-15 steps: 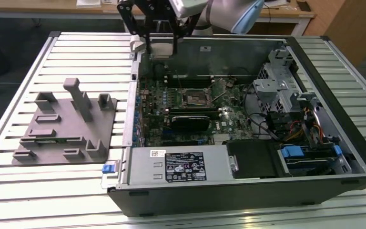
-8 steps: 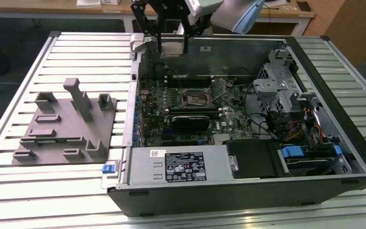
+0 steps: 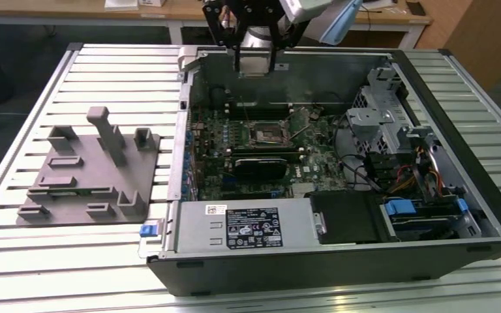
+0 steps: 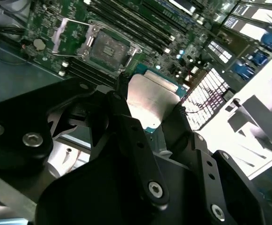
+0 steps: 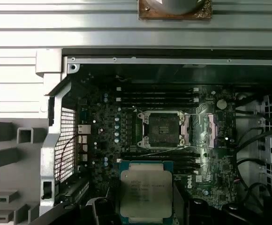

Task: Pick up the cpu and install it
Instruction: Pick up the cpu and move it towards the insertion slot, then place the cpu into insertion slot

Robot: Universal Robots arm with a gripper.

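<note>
The black fingers (image 4: 129, 133) of the tool (image 4: 150, 112) loom closest in the second wrist view, pinching the cpu (image 5: 146, 190) by two opposite edges. The chip looks nearly square, so no long axis stands out; its silvery top faces both wrist cameras. In the exterior view it hangs above the far side of the open computer case (image 3: 320, 274), well apart from the open socket (image 5: 163, 129) on the green motherboard (image 3: 207, 163). The case lies on a slatted counter (image 3: 102, 72)

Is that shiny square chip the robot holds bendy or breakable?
Probably stiff: the cpu sits flat and unbent in the gripper, pinched by its edges. Likely light, since it is thin. Its smooth metal top looks slippery, so it might slide.
</note>
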